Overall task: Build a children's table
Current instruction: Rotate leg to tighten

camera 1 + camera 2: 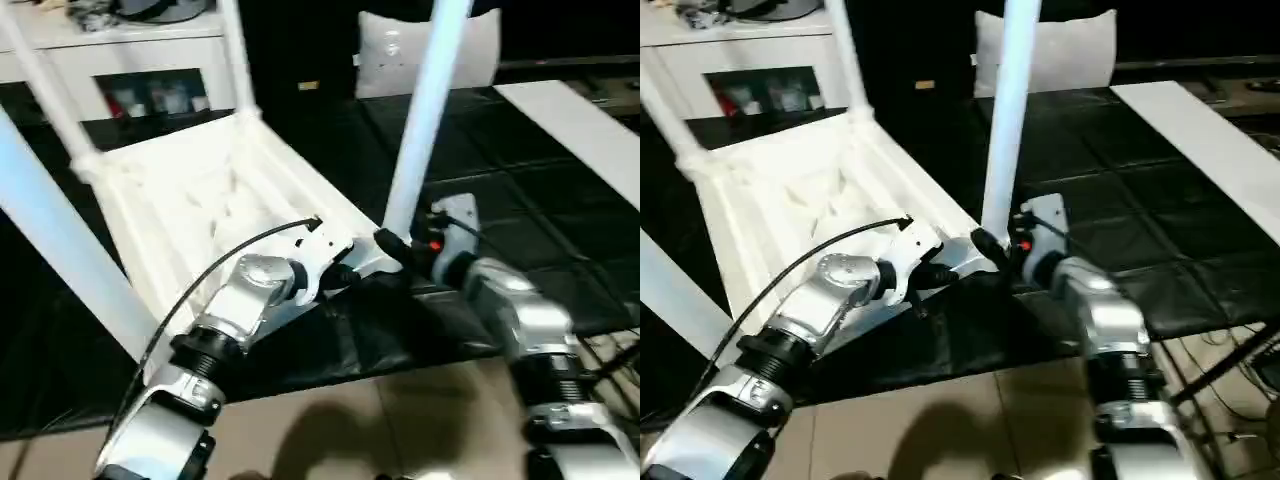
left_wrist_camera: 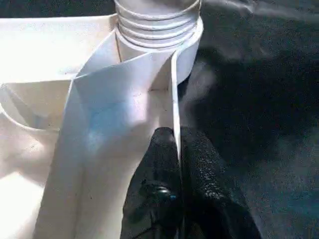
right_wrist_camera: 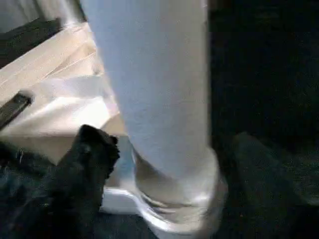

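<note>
The white children's table top (image 1: pixel 180 200) lies upside down on the black mat, ribbed side up. Three legs rise from its corners: near left (image 1: pixel 60 240), far left (image 1: pixel 45 80) and far (image 1: pixel 235 55). A fourth leg (image 1: pixel 425 110) stands in the near right corner socket (image 2: pixel 159 30). My left gripper (image 2: pixel 177 137) is shut on the top's thin rim wall just beside that socket. At the foot of this leg, my right gripper (image 1: pixel 392 245) is open. One black finger (image 3: pixel 87 159) sits beside the leg's base (image 3: pixel 169 189), not pressing on it.
The black mat (image 1: pixel 520 220) covers the work surface, and beige floor (image 1: pixel 400 420) lies in front of it. A grey cushion (image 1: pixel 385 50) leans at the back. A white cabinet (image 1: pixel 130 60) stands at the back left. A white board (image 1: pixel 590 130) lies on the right.
</note>
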Controlling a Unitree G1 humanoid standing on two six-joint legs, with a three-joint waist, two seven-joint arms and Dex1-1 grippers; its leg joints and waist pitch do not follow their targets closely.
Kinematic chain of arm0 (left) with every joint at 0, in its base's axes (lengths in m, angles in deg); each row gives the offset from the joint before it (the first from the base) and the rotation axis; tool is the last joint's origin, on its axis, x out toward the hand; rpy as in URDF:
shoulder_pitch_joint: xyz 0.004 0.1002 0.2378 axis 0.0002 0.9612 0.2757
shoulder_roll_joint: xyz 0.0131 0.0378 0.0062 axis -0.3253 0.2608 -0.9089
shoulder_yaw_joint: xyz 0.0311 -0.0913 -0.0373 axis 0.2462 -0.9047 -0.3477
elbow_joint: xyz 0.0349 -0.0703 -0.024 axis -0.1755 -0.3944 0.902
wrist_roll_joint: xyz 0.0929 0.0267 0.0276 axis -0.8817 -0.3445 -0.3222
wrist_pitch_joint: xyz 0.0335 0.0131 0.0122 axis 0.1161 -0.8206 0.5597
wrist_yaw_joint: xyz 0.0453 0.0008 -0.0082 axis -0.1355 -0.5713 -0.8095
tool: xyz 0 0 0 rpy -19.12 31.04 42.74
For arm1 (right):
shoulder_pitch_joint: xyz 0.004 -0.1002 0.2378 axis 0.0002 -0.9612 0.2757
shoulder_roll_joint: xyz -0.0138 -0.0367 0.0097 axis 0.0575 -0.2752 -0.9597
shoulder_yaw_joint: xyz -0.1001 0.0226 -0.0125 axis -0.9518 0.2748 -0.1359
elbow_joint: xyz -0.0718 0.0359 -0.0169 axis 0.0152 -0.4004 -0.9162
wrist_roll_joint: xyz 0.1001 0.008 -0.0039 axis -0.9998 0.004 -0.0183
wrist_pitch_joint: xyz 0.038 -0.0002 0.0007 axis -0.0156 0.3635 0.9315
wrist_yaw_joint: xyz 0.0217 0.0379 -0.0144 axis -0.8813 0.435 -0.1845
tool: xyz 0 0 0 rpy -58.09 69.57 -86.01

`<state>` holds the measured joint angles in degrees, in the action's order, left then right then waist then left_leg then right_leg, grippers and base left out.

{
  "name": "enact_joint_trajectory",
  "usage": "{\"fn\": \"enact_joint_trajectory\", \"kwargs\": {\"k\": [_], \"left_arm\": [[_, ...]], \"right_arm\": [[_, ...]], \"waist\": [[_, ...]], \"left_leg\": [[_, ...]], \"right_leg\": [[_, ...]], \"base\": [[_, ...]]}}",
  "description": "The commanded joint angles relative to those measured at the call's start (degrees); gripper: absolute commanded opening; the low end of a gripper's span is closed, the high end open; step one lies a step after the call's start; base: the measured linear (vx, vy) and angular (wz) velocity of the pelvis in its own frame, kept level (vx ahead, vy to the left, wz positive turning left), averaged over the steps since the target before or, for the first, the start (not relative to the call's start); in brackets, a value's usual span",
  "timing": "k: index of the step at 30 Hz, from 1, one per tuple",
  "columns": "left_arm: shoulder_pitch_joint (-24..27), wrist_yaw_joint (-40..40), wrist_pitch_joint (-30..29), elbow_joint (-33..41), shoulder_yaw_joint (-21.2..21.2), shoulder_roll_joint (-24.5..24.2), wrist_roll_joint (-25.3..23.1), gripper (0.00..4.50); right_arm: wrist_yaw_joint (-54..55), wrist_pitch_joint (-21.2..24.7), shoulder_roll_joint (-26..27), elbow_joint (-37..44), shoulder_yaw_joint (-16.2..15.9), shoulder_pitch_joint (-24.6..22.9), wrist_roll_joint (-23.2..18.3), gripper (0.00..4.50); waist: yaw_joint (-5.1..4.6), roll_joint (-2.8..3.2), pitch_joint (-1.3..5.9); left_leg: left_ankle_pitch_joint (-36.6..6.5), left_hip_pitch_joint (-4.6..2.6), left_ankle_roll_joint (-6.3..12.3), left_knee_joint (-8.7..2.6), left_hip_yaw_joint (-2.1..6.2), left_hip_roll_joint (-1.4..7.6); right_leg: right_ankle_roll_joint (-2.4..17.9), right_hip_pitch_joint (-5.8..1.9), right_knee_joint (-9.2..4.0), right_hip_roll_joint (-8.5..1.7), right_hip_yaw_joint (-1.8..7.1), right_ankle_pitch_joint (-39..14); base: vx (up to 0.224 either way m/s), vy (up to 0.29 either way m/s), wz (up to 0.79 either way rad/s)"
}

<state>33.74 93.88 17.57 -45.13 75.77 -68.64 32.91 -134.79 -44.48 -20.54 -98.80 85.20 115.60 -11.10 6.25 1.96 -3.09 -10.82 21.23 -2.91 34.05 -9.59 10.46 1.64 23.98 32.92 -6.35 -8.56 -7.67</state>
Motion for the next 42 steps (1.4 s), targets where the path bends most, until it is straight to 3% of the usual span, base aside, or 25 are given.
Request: {"fn": "enact_joint_trajectory", "kwargs": {"k": [1,4,7,13,16,19,27,33,38,42], "left_arm": [[0.0,4.6,2.8,2.0,1.2,-1.2,1.4,0.0],[0.6,11.1,5.6,1.6,2.8,-4.3,1.6,0.0],[0.9,16.1,9.3,1.7,3.9,-6.2,1.7,0.0],[0.4,25.0,12.3,2.3,6.2,-9.2,2.9,0.0],[-0.1,27.8,13.2,2.4,6.8,-9.9,3.2,0.0],[-0.4,29.5,14.1,2.2,7.3,-10.2,3.1,0.0],[-0.6,30.6,15.0,1.4,7.4,-10.4,3.0,0.0],[-0.5,29.4,14.4,0.8,6.5,-9.8,3.3,0.0],[-0.7,21.8,11.2,0.2,3.3,-6.4,4.3,0.0],[-0.5,13.4,6.8,1.4,1.7,-3.0,3.5,0.0]], "right_arm": [[-6.1,-2.0,-2.3,1.3,-1.3,-0.4,-0.6,4.08],[-17.8,-4.2,-7.1,3.1,-3.5,-1.5,-2.0,4.08],[-22.4,-5.8,-9.2,2.2,-4.8,-1.0,-1.9,3.91],[-31.1,-6.7,-11.4,0.1,-7.7,0.4,-1.9,3.4],[-33.7,-6.6,-11.6,-0.3,-9.2,0.8,-1.6,3.25],[-35.7,-5.8,-11.2,-0.6,-10.4,1.0,-2.0,3.02],[-40.6,-3.1,-11.3,-0.7,-12.1,1.1,-3.3,2.28],[-41.5,-1.3,-11.4,0.5,-12.4,0.2,-3.9,2.03],[-37.6,4.9,-9.6,5.8,-10.4,-2.9,-7.2,1.98],[-24.3,5.6,-4.6,8.4,-9.5,-4.7,-4.0,1.98]], "waist": [[0.39,-0.92,4.27],[0.92,-0.86,4.03],[1.11,-0.84,4.07],[2.44,-0.74,4.35],[3.06,-0.72,4.56],[3.21,-0.98,4.5],[3.28,-0.95,4.43],[3.31,-1.03,4.47],[3.69,-1.11,4.33],[2.92,-1.31,4.11]], "left_leg": [[-9.8,-0.26,5.21,-3.49,0.36,2.5],[-12.8,-0.68,4.53,-3.64,0.34,2.73],[-13.8,-0.68,3.61,-3.74,0.53,2.91],[-12.4,-0.94,3.58,-3.63,0.37,3.3],[-10.8,-0.69,3.8,-3.5,0.4,3.39],[-10.7,-0.6,3.7,-3.52,0.35,3.3],[-11.3,-0.64,3.18,-3.61,0.47,3.33],[-10.8,-0.65,3.1,-3.55,0.44,3.28],[-10.8,-0.92,3.11,-3.51,0.32,3.3],[-12.4,-0.63,1.51,-3.77,0.58,2.9]], "right_leg": [[8.9,-4.25,-4.01,-3.47,3.36,-19.0],[6.8,-3.94,-4.64,-3.39,3.25,-23.9],[6.3,-3.88,-4.65,-3.45,3.16,-25.5],[8.8,-3.61,-3.84,-3.53,3.6,-21.3],[9.8,-3.8,-3.32,-3.56,3.68,-18.4],[9.8,-3.9,-3.34,-3.61,3.65,-18.6],[8.4,-3.88,-3.73,-3.68,3.55,-22.0],[8.1,-3.87,-3.71,-3.65,3.51,-22.1],[7.7,-3.71,-4.02,-3.63,3.58,-23.2],[5.1,-3.82,-4.65,-3.75,3.1,-28.2]], "base": [[0.0,0.0,0.0],[0.0,0.0,0.0],[0.0,0.0,0.0],[0.0,0.0,0.0],[0.0,0.0,0.0],[0.0,0.0,0.0],[0.0,0.0,0.0],[0.0,0.0,0.0],[0.0,0.0,0.0],[0.0,0.0,0.0]]}}
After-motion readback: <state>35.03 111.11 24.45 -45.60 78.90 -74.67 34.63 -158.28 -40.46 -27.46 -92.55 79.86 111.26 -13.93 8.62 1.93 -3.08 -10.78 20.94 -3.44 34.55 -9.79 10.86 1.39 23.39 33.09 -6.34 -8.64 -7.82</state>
